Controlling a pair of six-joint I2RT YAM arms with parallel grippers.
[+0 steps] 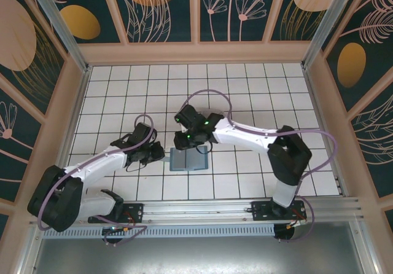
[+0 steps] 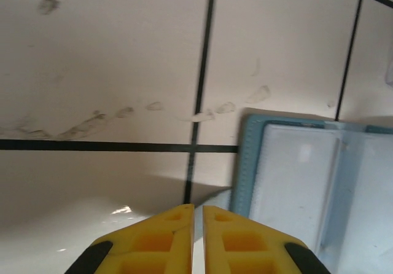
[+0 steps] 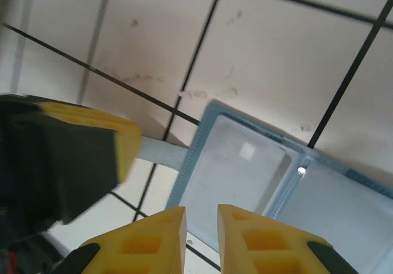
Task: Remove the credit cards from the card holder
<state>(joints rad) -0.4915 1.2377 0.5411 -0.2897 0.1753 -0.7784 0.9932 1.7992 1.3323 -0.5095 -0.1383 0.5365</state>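
Note:
The teal-blue card holder [image 1: 187, 161] lies open and flat on the white tiles between the two arms. In the right wrist view a pale credit card [image 3: 236, 176] sits in the left pocket of the card holder [image 3: 191, 157], its edge near the centre fold. A grey strap tab [image 3: 161, 152] runs left from the holder into my left gripper [image 1: 161, 154], which is still slightly open. In the left wrist view my left gripper [image 2: 198, 207] has a thin pale strip between its pads, with the holder [image 2: 247, 163] to the right. My right gripper [image 3: 201, 210] hovers over the holder's far edge, jaws narrowly apart and empty.
White floor tiles with black grout [image 1: 245, 90] stretch to the back and sides. Patterned walls [image 1: 196, 10] enclose the cell. An aluminium rail [image 1: 202, 212] with both arm bases runs along the near edge.

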